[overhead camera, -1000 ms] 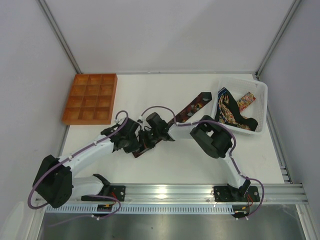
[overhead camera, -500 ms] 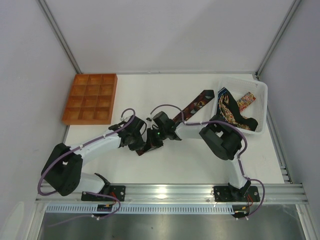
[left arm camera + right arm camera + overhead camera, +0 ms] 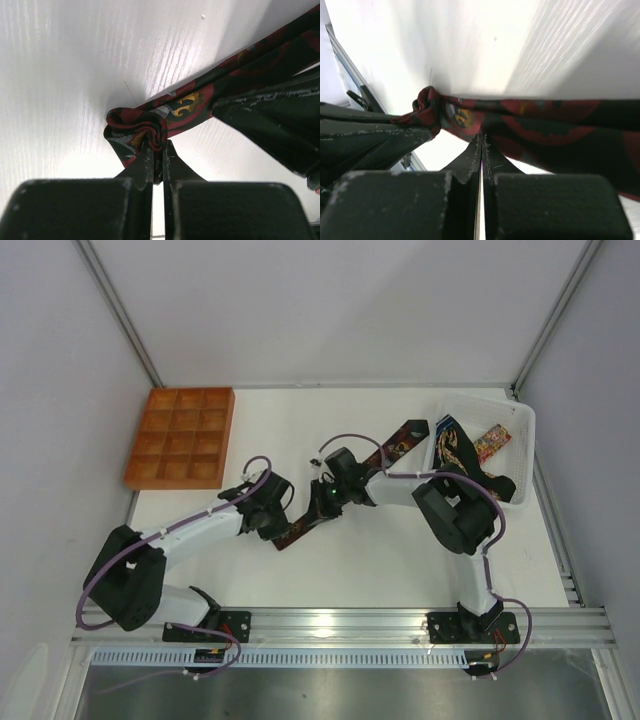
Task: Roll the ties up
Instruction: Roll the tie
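A: Top view?
B: Fixed above and behind the arm bases [image 3: 470,625], looking down over the whole counter [image 3: 400,570].
A: Left wrist?
B: Close, low, peering along the left fingers [image 3: 142,167] at the bunched end of the maroon tie [image 3: 185,105].
A: Right wrist?
B: Equally close, past the right fingers [image 3: 468,160], facing that bunch from the opposite side.
A: Shared?
B: That bunched stretch, mid-counter in the top view.

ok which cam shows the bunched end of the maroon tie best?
Left wrist: the maroon tie's bunched end fills mid-frame, folds sharp, pinched in the left gripper. Right wrist shows it smaller, side-on, shadowed. Top external shows only a small dark tip, no folds.
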`<state>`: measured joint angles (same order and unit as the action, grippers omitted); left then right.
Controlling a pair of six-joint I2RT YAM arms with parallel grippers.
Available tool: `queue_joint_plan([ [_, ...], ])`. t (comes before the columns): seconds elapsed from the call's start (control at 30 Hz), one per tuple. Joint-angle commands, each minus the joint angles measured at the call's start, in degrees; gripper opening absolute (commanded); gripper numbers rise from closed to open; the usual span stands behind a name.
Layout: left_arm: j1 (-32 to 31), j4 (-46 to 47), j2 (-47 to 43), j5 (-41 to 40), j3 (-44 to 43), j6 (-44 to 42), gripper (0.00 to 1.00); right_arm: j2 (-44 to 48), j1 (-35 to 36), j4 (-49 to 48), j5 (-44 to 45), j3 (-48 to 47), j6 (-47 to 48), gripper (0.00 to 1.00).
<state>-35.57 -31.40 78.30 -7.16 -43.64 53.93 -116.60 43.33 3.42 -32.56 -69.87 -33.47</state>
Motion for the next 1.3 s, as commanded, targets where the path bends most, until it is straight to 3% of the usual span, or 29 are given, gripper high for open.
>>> queue_joint_plan([
  [0.0,-0.5,0.1,1.0,-1.1,-2.5,0.0,0.00,-1.8,-0.5,-0.3,-1.1,-3.3,2.6,0.00],
  [0.57,-0.9,3.5,8.6,0.7,-6.9,-2.0,0.00,-6.0,-0.9,-2.9,-0.6,0.1,0.3,0.00],
  [0.93,-0.9,10.3,8.3,-0.1,-2.3,-2.7,0.01,-6.1,-1.0,-5.6,-1.5,1.3,-0.5,0.00],
  [1.17,-0.8,16.0,8.2,-0.4,2.9,-3.2,0.19,-4.2,-1.3,-4.7,-1.1,1.7,-0.1,0.00],
  [1.27,-0.7,19.0,6.6,0.0,6.0,-3.0,0.35,-3.3,-2.1,-3.6,-1.5,0.6,0.4,0.00],
])
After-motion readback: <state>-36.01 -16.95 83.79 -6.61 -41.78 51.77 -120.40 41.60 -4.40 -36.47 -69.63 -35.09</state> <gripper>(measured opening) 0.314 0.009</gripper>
